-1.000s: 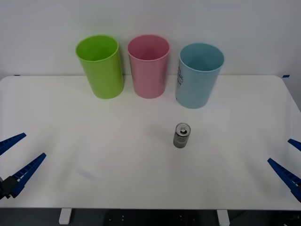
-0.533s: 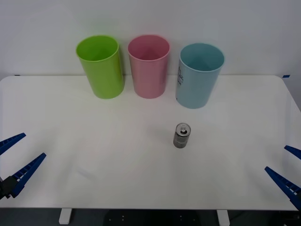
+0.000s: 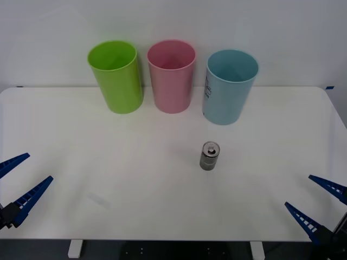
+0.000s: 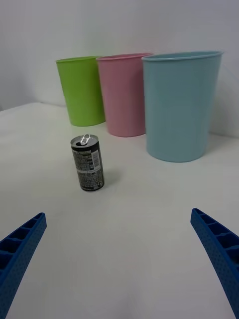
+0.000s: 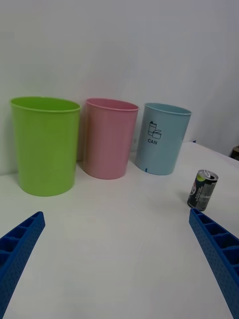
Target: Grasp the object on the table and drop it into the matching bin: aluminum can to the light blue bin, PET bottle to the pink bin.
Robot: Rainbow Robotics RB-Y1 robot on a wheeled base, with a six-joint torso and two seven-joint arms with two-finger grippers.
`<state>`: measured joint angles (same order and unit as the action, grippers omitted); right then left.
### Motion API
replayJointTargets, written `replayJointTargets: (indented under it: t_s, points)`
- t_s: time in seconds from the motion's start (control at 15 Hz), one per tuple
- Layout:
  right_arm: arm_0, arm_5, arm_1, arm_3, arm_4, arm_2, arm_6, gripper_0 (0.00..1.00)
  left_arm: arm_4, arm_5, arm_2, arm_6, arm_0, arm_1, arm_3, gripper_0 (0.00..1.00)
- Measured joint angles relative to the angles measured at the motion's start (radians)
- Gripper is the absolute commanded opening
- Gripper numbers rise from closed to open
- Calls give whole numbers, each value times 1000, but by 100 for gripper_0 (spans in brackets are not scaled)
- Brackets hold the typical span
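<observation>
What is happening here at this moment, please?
A two-armed robot is sorting waste. A small aluminum can stands upright on the table, in front of the light blue bin, untouched. The right gripper, fingers open, is moving in from the near right edge. The left gripper waits open at the near left edge.

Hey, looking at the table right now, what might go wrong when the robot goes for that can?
1. The aluminum can is small and stands upright, so a sideways nudge from the right gripper, whose jaws are open, might tip it and let it roll.
2. The light blue bin stands close beside the pink bin, so an off-centre release may land in the wrong one.
3. The can sits near the light blue bin; a wide swing might knock it.
</observation>
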<state>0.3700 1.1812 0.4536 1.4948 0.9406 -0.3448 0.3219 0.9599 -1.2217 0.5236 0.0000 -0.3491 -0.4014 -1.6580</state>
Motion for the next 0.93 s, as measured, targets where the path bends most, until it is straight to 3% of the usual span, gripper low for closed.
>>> replayJointTargets:
  t_s: [0.27, 0.93]
  points:
    - [-40, -94, -1, -45, -7, 102, 122, 100, 0, 0, 0, 0, 0, 0, 0, 100]
    - [-129, -331, -41, -46, -8, 298, 155, 100, 0, 0, 0, 0, 0, 0, 0, 100]
